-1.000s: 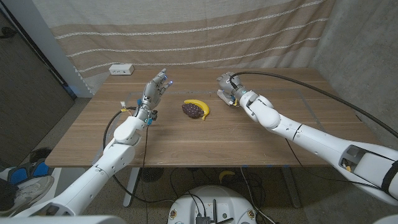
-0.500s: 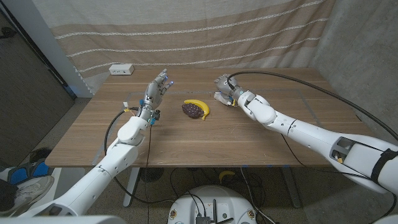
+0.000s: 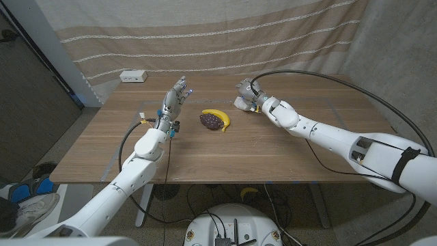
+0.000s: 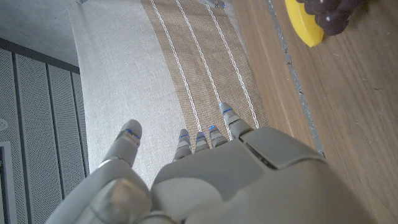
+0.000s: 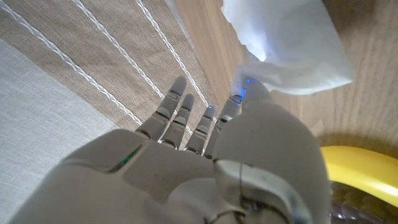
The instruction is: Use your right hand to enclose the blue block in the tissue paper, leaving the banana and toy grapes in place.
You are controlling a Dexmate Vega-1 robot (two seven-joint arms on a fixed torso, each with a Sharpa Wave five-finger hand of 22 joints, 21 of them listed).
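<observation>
Toward the counter's [image 3: 225, 160] far edge, the right hand [image 3: 247, 93], fingers half closed, holds the tissue paper [image 3: 243, 103] apparently covering the blue block, beside the banana [image 3: 220, 115] and toy grapes [image 3: 212, 121].

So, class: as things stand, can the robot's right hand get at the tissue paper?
Probably yes: the right hand is already at the tissue paper, fingers closed on its edge.
</observation>
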